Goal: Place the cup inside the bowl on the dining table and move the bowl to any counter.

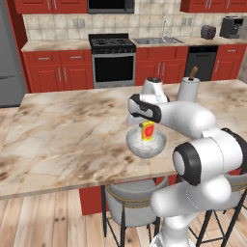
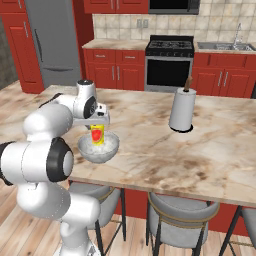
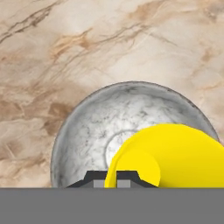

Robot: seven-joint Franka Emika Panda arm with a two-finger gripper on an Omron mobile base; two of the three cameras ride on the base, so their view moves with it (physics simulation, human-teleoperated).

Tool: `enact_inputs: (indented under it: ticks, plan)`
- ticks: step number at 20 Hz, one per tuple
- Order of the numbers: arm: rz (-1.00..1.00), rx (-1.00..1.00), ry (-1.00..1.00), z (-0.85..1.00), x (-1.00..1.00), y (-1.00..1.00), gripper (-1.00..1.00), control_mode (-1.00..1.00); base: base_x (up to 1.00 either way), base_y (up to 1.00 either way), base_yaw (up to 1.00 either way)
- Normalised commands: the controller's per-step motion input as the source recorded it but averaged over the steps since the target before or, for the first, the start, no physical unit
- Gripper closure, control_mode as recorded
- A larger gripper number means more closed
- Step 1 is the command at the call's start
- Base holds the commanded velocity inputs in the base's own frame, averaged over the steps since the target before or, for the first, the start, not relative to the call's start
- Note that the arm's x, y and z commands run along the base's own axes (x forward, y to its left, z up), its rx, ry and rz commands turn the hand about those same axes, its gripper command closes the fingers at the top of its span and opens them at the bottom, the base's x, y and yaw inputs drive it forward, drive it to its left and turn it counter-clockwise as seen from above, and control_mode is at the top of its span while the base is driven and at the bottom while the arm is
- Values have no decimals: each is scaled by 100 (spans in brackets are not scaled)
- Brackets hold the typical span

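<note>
The yellow cup (image 1: 147, 130) with a red patch on its side hangs just over the grey-white speckled bowl (image 1: 145, 144), its base dipping below the rim. My gripper (image 1: 146, 123) is shut on the cup's rim from above. From the right base view the cup (image 2: 97, 134) sits above the bowl (image 2: 98, 147) near the dining table's (image 2: 210, 150) front edge, under my gripper (image 2: 98, 123). Looking down the hand, the yellow cup (image 3: 175, 157) covers the right part of the bowl (image 3: 92, 127); my gripper (image 3: 112, 180) holds its wall.
A white paper-towel roll (image 2: 182, 109) stands upright on the table behind and right of the bowl. Grey stools (image 1: 129, 202) tuck under the table's near edge. Across the aisle runs the wall counter (image 1: 53, 45) with a stove (image 1: 112, 59) and sink (image 1: 157, 41).
</note>
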Motion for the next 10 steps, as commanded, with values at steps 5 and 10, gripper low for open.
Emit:
enact_inputs:
  ticks: [5,10]
  plan:
    - [0,0,0,-20,5,0,100,-100,0,0,0]
    - [0,0,0,-19,11,0,100,-100,0,0,0]
